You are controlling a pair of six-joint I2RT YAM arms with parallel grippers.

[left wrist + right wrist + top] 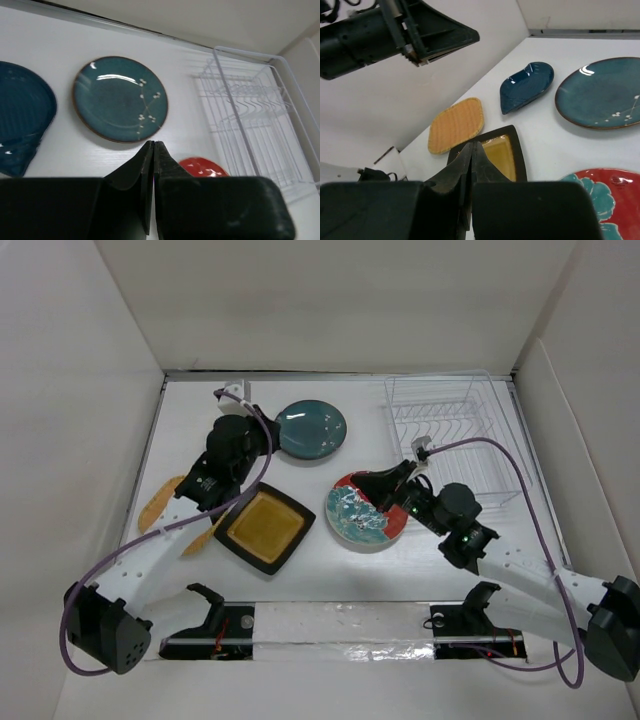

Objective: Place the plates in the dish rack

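**Stock: 5 plates, all flat on table (330, 575); dish rack (452, 438) at far R corner, apart from all five.**

You've got the teal plate (311, 429) far-centre. The dark blue plate (20, 117) is just L of it, hidden under the left arm (190, 510) in the top view. The mustard plate (264, 528) is near-centre, sq., black rim. The tan-orange plate (456, 125) sits beside the mustard's L corner, partly under the same arm. The marbled plate (362, 515) is just R of the mustard and nearest the rack. Left gripper (153, 145): fingers pressed together, nothing btwn, pointing twd the teal plate's near edge. Right gripper (472, 146): fingers likewise together, nothing held, over the marbled plate's far-L rim, aimed twd the mustard plate. Contact w/ plate: can't tell.
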